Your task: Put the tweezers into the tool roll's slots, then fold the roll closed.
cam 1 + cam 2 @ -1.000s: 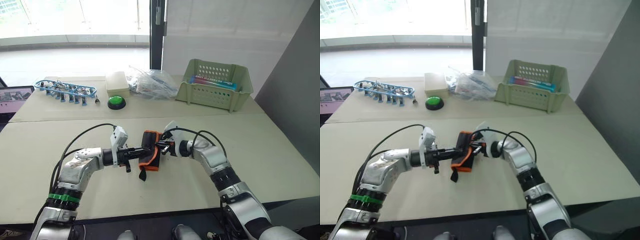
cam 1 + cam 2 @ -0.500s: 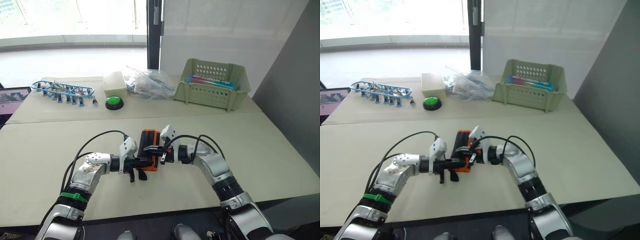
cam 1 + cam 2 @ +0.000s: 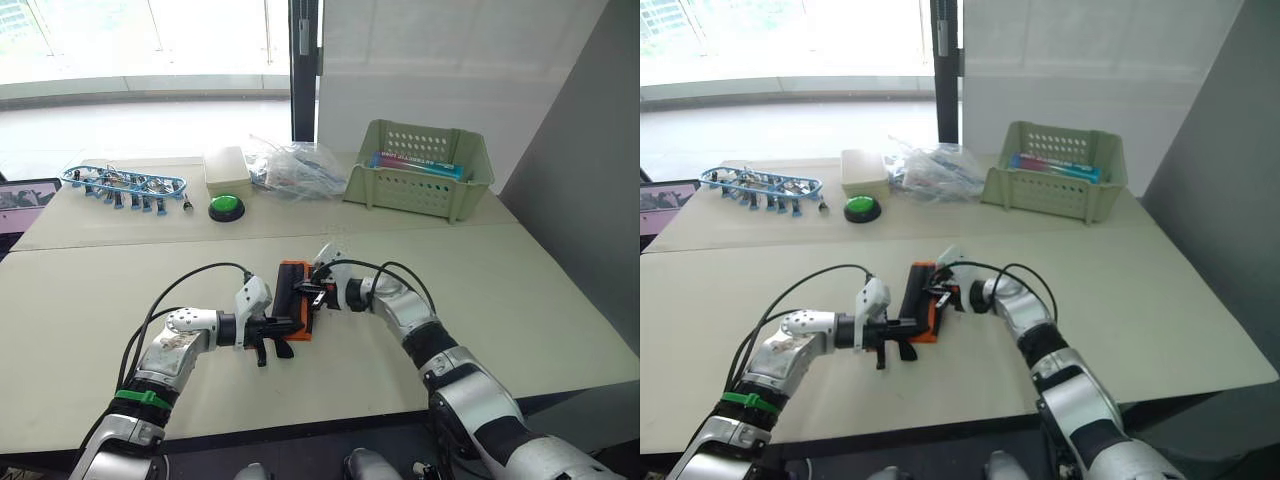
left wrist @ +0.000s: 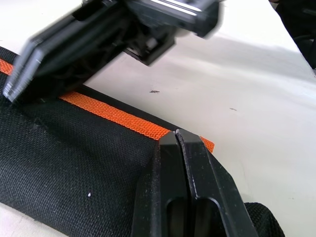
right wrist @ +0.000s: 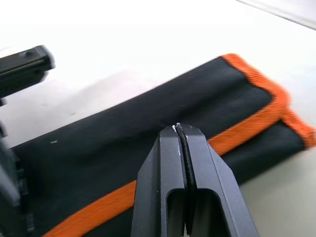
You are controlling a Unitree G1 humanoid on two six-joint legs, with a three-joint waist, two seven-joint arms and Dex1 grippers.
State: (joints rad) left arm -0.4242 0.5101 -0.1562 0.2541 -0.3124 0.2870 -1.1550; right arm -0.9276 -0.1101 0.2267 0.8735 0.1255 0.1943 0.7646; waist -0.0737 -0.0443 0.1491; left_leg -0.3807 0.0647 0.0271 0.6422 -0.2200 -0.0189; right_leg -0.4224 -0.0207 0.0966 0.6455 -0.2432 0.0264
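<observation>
- Black fabric roll (image 3: 294,302) with orange edging lies folded on the near table (image 3: 520,300), between the two grippers; in the right wrist view two layers show, upper flap over a lower one, orange trim along each edge
- left gripper (image 3: 283,325) at the roll's near end; its fingers (image 4: 183,182) pressed together, no gap, tips over the black fabric just beside the orange edge; can't tell if fabric is pinched between them
- right gripper (image 3: 307,295) at the roll's right side, above its top face; fingers (image 5: 180,173) together, only a thin seam between them, tips over the black flap near the orange trim; can't tell if they press the cloth or sit just above
- left wrist view: right gripper's black body sits blurred over the roll's far part, touching or nearly touching it
- black strap end (image 3: 262,352) hangs off the roll's near end under the left gripper
- tweezers: none seen loose on the table; roll's inside hidden
- far table: blue-framed tool row (image 3: 125,185) at left; laptop corner (image 3: 18,198) at the left edge; cream box (image 3: 226,170) with green button (image 3: 227,208) just in front; clear plastic bags (image 3: 298,168) in the middle; green basket (image 3: 421,195) at right, holding a flat package
- all far-table items well apart from the roll
</observation>
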